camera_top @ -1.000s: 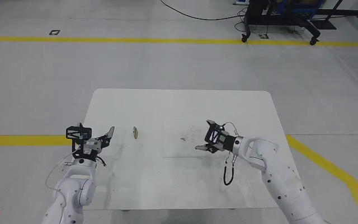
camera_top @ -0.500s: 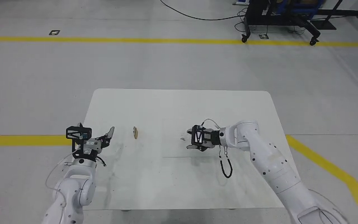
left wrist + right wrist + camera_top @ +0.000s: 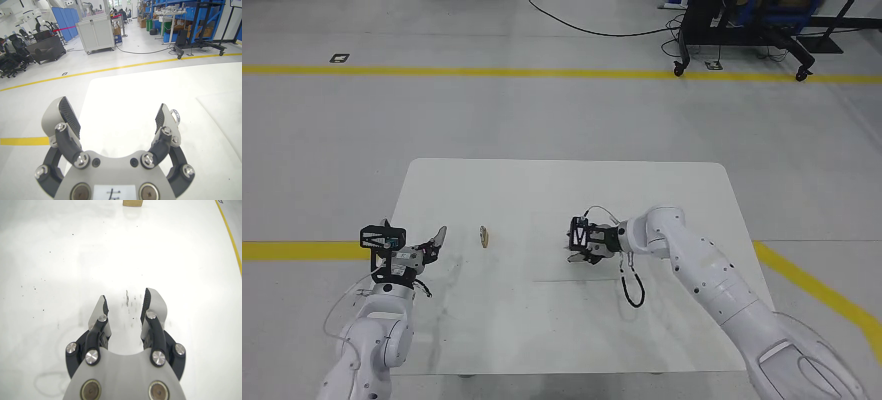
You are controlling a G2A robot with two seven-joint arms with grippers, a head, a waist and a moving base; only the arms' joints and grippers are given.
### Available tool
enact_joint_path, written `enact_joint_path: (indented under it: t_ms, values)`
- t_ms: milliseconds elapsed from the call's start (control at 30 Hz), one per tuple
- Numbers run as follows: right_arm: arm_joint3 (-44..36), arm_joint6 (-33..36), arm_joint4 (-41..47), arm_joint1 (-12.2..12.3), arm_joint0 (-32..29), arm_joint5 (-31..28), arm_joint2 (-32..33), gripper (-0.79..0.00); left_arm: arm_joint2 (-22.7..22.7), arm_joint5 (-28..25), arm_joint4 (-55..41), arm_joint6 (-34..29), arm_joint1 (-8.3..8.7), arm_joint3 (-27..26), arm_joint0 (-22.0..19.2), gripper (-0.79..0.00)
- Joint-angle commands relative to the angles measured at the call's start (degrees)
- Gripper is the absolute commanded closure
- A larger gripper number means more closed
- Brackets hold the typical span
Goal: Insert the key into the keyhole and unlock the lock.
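The white table (image 3: 662, 190) is carrying everything, and its surface is showing dark specks and faint scuffs under and around the right gripper's jaws.

The right gripper (image 3: 576, 245) is hovering low over the middle of the table, its jaws standing spread and gripping nothing; in the right wrist view this gripper (image 3: 125, 294) is showing both ribbed pads (image 3: 144, 306) facing each other across an open gap.

The left gripper (image 3: 417, 248) is hanging over the table's left edge, and its jaws are also standing wide apart with nothing between them. In its own wrist view the left gripper (image 3: 113, 111) is framing bare table between the tips.

The brass lock (image 3: 484, 236) is lying on the table well ahead of the right jaws (image 3: 132, 202). It is sitting just beyond the left gripper's inner finger, which is hiding all but the shackle loop (image 3: 175, 114).

The key (image 3: 127, 298) is lying on the table in the gap between the right jaws, near the tips, apart from both pads.
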Motion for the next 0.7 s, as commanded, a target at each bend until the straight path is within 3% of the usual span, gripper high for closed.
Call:
enact_joint_path:
  t_ms: [0, 133, 167, 233, 267, 667]
  values:
    - [1.3, -0.1, 0.4, -0.4, 0.8, 0.0, -0.9, -0.376, 0.0, 0.0, 0.0, 0.0, 0.00, 0.0, 0.0, -0.785]
    - [3.4, -0.6, 0.3, -1.1, 2.1, 0.5, -2.6, -0.336, 0.0, 0.0, 0.0, 0.0, 0.00, 0.0, 0.0, -0.785]
    - [4.1, -1.0, 0.4, -1.2, 2.4, 0.3, -2.9, -0.296, 0.0, 0.0, 0.0, 0.0, 0.00, 0.0, 0.0, -0.785]
    - [5.1, -1.7, 0.2, -1.4, 2.8, 0.3, -3.4, -0.135, 0.0, 0.0, 0.0, 0.0, 0.00, 0.0, 0.0, -0.785]
    - [5.6, -2.2, 0.0, -1.5, 3.0, 0.3, -3.6, 0.000, 0.0, 0.0, 0.0, 0.0, 0.00, 0.0, 0.0, -0.785]
    - [5.2, -14.9, -5.7, -0.1, 1.8, -2.6, -2.1, 0.000, 0.0, 0.0, 0.0, 0.0, 0.00, 0.0, 0.0, -0.785]
